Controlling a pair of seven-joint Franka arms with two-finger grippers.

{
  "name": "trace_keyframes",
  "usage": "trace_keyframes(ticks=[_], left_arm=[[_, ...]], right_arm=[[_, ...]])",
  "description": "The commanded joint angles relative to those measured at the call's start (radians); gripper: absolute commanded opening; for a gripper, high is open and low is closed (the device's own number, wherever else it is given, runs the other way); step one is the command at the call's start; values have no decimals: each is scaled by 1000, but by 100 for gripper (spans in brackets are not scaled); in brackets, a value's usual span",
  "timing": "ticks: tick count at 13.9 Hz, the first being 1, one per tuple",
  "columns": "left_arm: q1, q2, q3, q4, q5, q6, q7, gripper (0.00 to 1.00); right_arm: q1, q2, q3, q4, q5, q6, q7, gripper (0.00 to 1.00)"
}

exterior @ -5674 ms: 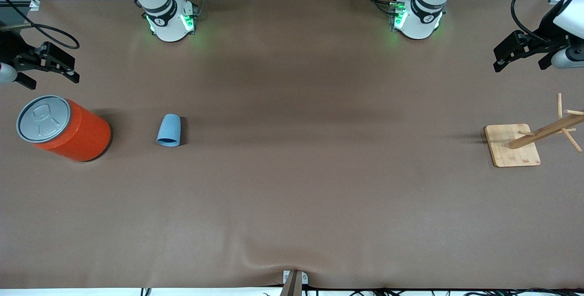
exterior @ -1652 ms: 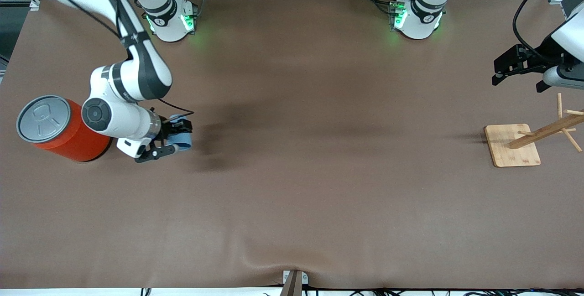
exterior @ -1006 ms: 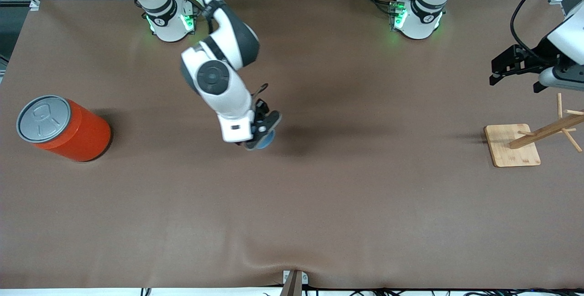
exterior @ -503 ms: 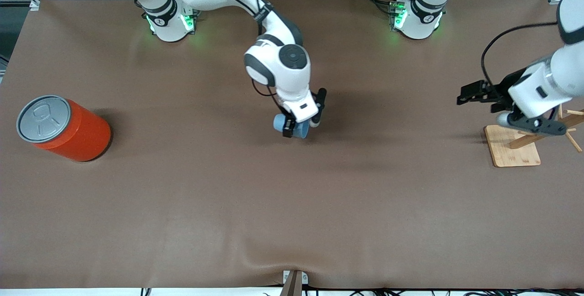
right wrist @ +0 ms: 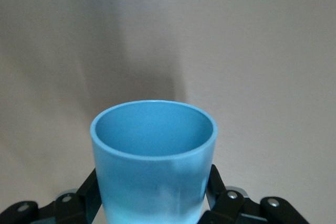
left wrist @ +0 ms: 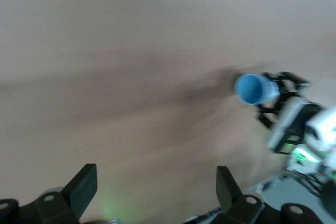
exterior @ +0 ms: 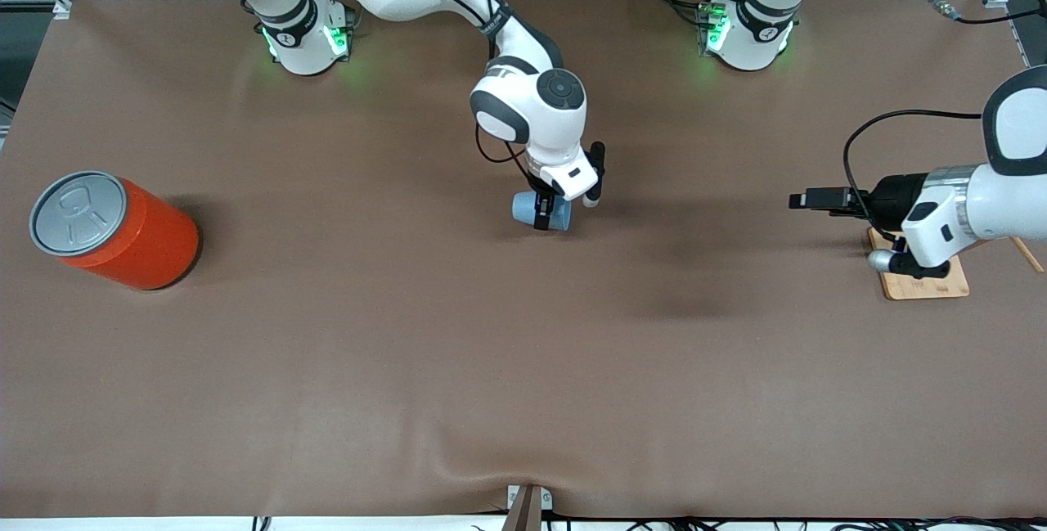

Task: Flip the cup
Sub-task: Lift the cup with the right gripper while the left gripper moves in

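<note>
The light-blue cup (exterior: 525, 209) is held in my right gripper (exterior: 568, 202) above the middle of the table, tipped well over from upright. In the right wrist view the cup (right wrist: 153, 156) fills the space between the black fingers (right wrist: 88, 195), its deeper blue mouth turned toward the wrist camera. My right gripper (right wrist: 153, 199) is shut on the cup's wall. My left gripper (exterior: 810, 199) is open and empty, above the table beside the wooden rack. In the left wrist view my left gripper (left wrist: 156, 192) points at the cup (left wrist: 255, 88), whose mouth faces it.
A large orange can (exterior: 123, 232) with a grey pull-tab lid stands at the right arm's end of the table. A wooden rack with a square base (exterior: 955, 284) stands at the left arm's end, partly hidden under the left arm.
My right gripper took the cup from beside the orange can, carried it to the middle of the table and turned it. My left arm swung in over the rack toward the middle.
</note>
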Motion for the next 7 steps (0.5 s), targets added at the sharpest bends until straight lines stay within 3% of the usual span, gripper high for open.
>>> trace_keyframes(ticks=[1, 5, 6, 7], left_arm=[[1, 15, -4, -54, -103, 9, 36, 100], [-19, 79, -21, -98, -173, 73, 114, 100], [-17, 98, -31, -118, -202, 93, 132, 100], [-17, 107, -38, -155, -237, 122, 160, 100]], right_arm=[[27, 50, -13, 34, -69, 35, 75, 0], [36, 82, -11, 36, -83, 42, 115, 0], [40, 85, -11, 36, -84, 41, 168, 9], [40, 84, -11, 36, -89, 39, 177, 91]])
